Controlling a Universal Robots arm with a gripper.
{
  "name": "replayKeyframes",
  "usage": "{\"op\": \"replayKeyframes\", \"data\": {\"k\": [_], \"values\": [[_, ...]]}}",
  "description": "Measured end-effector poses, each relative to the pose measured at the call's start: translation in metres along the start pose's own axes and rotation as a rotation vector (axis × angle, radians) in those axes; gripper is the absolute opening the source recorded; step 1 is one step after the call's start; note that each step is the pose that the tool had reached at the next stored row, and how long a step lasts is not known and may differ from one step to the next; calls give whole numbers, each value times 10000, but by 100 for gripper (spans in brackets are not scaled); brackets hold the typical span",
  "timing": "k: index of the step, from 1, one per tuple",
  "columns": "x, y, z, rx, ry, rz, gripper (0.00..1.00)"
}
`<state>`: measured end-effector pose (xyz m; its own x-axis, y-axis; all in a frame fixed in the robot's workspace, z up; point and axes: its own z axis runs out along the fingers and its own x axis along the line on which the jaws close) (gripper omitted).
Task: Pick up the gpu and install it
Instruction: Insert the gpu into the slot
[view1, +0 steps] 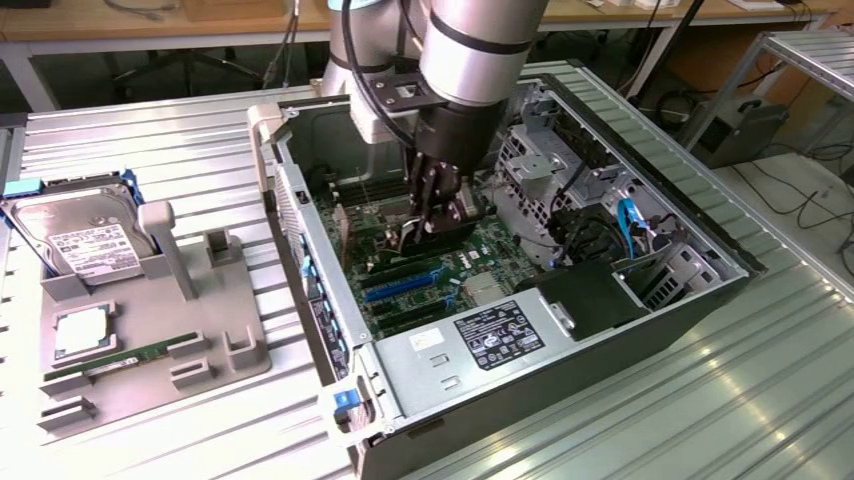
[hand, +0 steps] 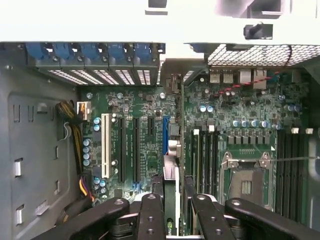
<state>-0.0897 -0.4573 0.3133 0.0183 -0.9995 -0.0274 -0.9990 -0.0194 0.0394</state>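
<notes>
The open computer case (view1: 694, 300) lies on the metal table, and my gripper (view1: 434, 222) reaches down into it over the green motherboard (view1: 454, 265). It is shut on the gpu (hand: 171, 172), which I see edge-on in the wrist view as a thin dark card between the two black fingers (hand: 150, 215). The card stands upright just over the motherboard, off to the CPU socket's side of the blue expansion slot (hand: 165, 132). Its far end points toward the rear slot openings (hand: 172, 70). I cannot tell whether the card's edge touches the slot.
A grey fixture (view1: 200, 300) at the exterior view's left holds a silver hard drive (view1: 80, 240), a CPU (view1: 80, 330) and a RAM stick (view1: 114, 358). The power supply (view1: 494, 335) fills the case's near end. Drive cages and cables (view1: 627, 230) crowd the exterior view's right.
</notes>
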Motion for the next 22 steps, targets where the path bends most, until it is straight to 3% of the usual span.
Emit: {"op": "replayKeyframes", "data": {"k": [5,12,22], "values": [[30,5,88,-5,-10,-197,26],[60,1,210,-4,-69,-225,26],[63,40,337,0,-76,-95,26]]}}
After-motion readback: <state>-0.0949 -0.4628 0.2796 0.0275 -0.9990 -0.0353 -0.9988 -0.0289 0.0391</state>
